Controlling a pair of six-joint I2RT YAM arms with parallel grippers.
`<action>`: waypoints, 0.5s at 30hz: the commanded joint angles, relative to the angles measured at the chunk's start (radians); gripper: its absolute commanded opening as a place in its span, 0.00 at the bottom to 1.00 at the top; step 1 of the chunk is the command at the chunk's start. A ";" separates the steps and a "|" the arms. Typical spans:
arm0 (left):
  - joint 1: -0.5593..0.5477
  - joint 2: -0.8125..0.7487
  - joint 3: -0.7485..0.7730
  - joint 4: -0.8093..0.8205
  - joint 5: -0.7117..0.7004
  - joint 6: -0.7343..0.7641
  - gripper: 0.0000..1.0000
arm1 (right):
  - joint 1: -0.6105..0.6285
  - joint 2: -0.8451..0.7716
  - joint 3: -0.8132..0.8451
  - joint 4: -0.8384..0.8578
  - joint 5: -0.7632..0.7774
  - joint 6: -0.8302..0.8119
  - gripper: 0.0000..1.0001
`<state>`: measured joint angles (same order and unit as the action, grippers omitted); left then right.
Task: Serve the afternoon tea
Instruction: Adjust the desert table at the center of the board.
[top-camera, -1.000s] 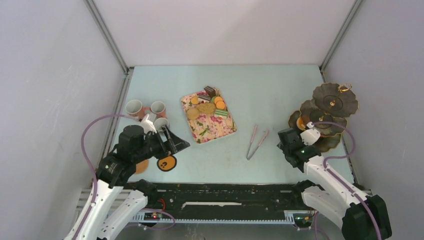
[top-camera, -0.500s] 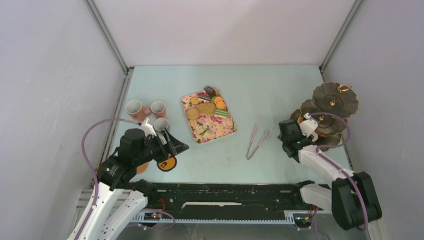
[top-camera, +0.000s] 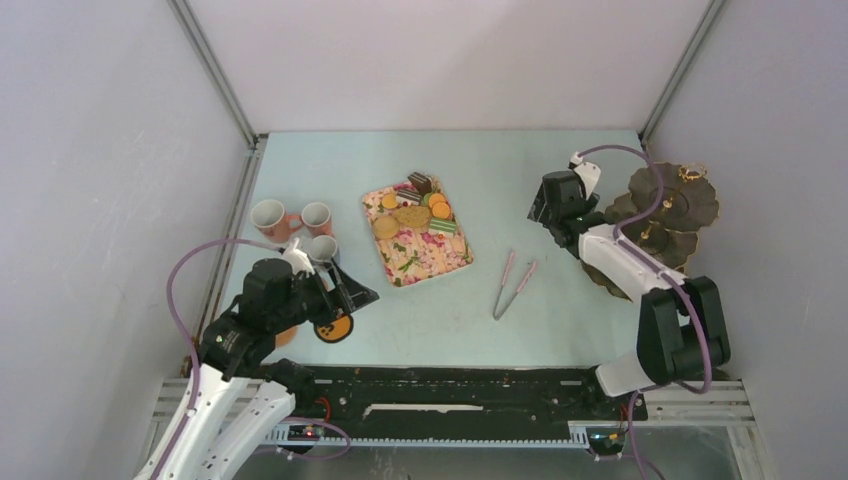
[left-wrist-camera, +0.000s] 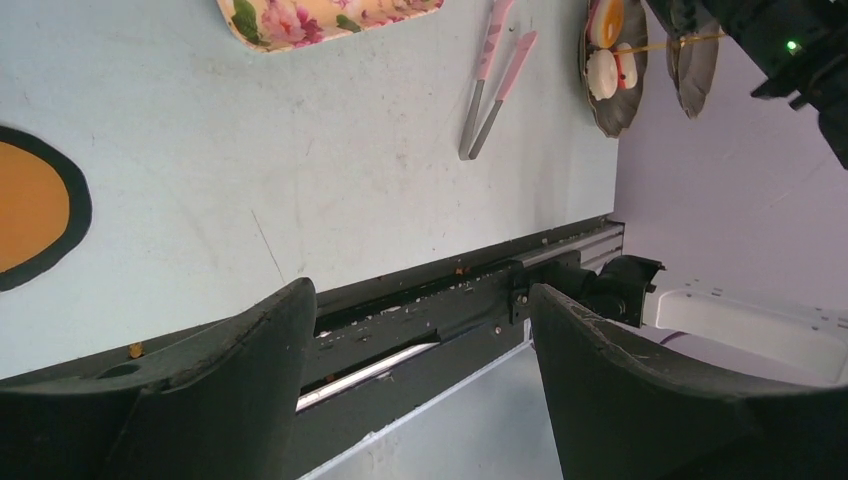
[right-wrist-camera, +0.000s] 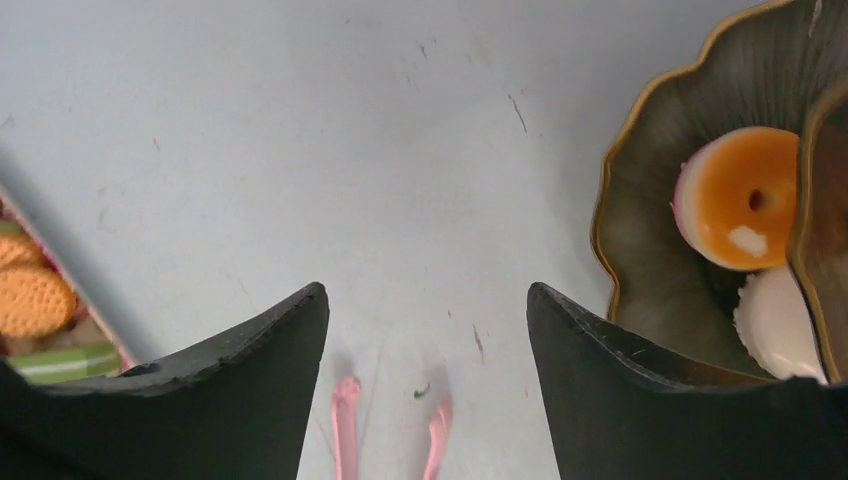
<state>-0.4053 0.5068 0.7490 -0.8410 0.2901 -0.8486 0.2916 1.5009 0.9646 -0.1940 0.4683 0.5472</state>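
Note:
The afternoon tea treats (top-camera: 418, 205) (biscuits, macarons, cake slices) lie on a floral tray (top-camera: 425, 262). Three mugs, two pink-orange (top-camera: 268, 215) (top-camera: 316, 217) and one grey (top-camera: 322, 248), stand at the left. An orange coaster (top-camera: 333, 327) lies just below my open left gripper (top-camera: 352, 285), and its edge shows as the coaster (left-wrist-camera: 30, 215) in the left wrist view. My left gripper (left-wrist-camera: 420, 292) holds nothing. The dark tiered stand (top-camera: 665, 200) is at the right, with an orange donut (right-wrist-camera: 745, 195) and a white one (right-wrist-camera: 780, 325) on its bottom plate (right-wrist-camera: 650, 250). My right gripper (top-camera: 540, 210) (right-wrist-camera: 427, 290) hovers open and empty left of the stand.
Pink tongs (top-camera: 513, 283) lie between tray and stand, and the tongs' tips (right-wrist-camera: 345, 420) show under my right gripper. A second orange coaster (top-camera: 285, 335) peeks out from under my left arm. The cell walls are close on both sides.
My right arm has swung from the front of the stand up and back to its left side. My left arm has hardly moved.

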 joint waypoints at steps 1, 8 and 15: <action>0.005 -0.004 -0.001 0.053 0.001 -0.007 0.83 | -0.013 -0.150 -0.023 -0.176 -0.088 -0.010 0.77; 0.004 0.006 0.018 0.060 0.010 0.005 0.84 | -0.100 -0.480 -0.143 -0.367 -0.198 0.036 0.86; 0.004 0.017 0.009 0.090 0.035 -0.001 0.84 | -0.374 -0.850 -0.315 -0.475 -0.305 0.183 0.84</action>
<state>-0.4053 0.5110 0.7460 -0.8040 0.2977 -0.8478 0.0219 0.7967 0.7307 -0.5667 0.2337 0.6327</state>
